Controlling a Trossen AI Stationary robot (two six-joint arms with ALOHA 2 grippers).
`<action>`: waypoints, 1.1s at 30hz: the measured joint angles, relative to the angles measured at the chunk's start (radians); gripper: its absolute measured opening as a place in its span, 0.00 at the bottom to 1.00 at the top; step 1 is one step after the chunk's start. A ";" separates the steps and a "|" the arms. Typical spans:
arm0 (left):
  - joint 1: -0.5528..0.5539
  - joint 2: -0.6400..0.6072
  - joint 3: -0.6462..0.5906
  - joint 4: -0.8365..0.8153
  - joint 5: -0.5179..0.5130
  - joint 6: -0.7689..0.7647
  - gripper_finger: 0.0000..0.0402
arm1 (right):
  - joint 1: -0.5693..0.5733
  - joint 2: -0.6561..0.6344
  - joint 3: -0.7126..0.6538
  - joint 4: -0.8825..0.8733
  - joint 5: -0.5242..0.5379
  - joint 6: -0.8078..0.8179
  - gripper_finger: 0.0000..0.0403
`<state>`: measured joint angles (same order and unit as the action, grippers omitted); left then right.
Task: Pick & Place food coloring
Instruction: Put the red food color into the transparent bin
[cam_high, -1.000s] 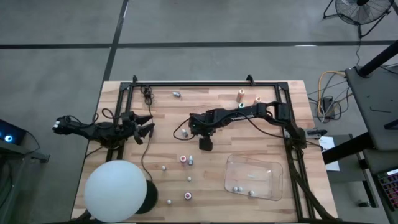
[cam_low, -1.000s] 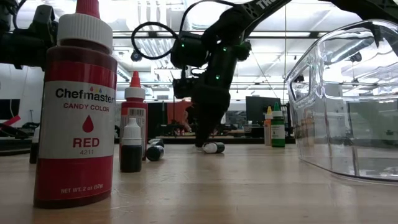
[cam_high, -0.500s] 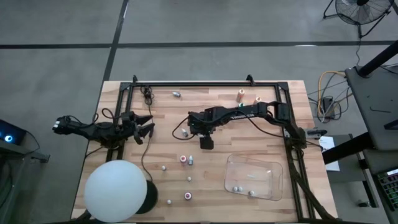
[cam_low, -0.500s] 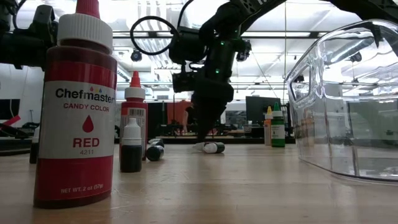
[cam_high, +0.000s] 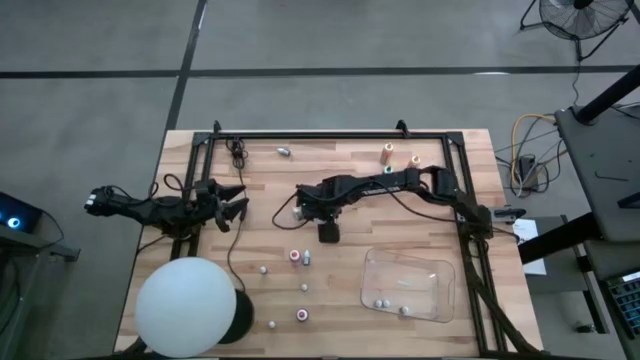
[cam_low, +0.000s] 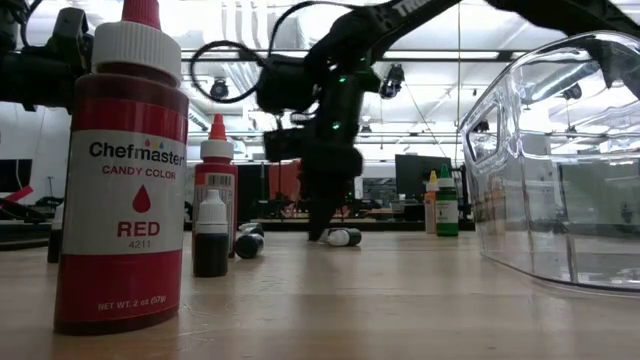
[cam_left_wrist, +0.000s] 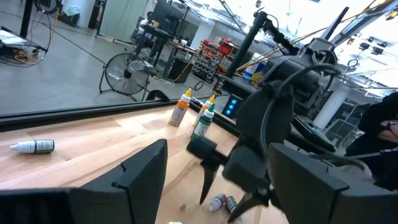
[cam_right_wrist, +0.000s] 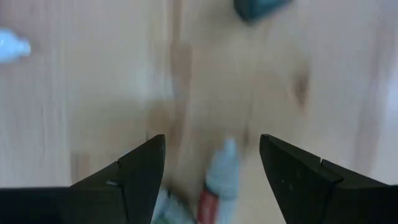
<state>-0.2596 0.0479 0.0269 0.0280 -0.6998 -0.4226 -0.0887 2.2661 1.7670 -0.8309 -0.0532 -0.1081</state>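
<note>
Overhead, the wooden table (cam_high: 200, 170) is seen with the right gripper (cam_high: 300, 212) reached out to its middle, directly above a lying food coloring bottle (cam_high: 294, 213); nothing is held. The left gripper (cam_high: 238, 203) waits near the table's left edge, jaws spread and empty. Other bottles are scattered: three upright ones (cam_high: 387, 152) near the far edge, one lying (cam_high: 283, 152) by the far rail, several small ones (cam_high: 294, 256) toward the near edge. A clear tray (cam_high: 372, 272) is set by the near right corner with bottles (cam_high: 380, 302) inside. A big white ball (cam_high: 186, 305) covers the near left corner.

From table height, the right gripper (cam_low: 318, 232) is seen lowered almost to the wood, just beside a lying white-capped bottle (cam_low: 343, 237). A large red bottle (cam_low: 120, 180) fills the near foreground, with a smaller red one (cam_low: 214, 180) and a dark one (cam_low: 210, 240) behind it.

Through the left wrist camera, the arm's own fingers (cam_left_wrist: 140, 171) are seen parted, and the right arm's fingers (cam_left_wrist: 208, 183) stand apart over two lying bottles (cam_left_wrist: 222, 202).

Through the right wrist camera, the fingers (cam_right_wrist: 140, 174) are shown wide apart with a white-tipped bottle (cam_right_wrist: 221, 174) lying between them, not clamped.
</note>
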 joint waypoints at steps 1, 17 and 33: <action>0.000 0.000 0.000 0.000 0.000 0.000 0.61 | 0.000 0.018 0.026 -0.011 -0.001 0.000 0.62; 0.000 0.000 0.000 0.000 0.000 0.000 0.61 | -0.001 0.204 0.355 -0.233 0.004 -0.045 0.62; 0.000 0.000 0.000 0.000 0.000 0.000 0.61 | 0.000 0.197 0.341 -0.354 0.075 0.008 0.62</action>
<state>-0.2594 0.0475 0.0268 0.0284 -0.6998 -0.4225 -0.0891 2.4626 2.1078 -1.1849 0.0219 -0.1005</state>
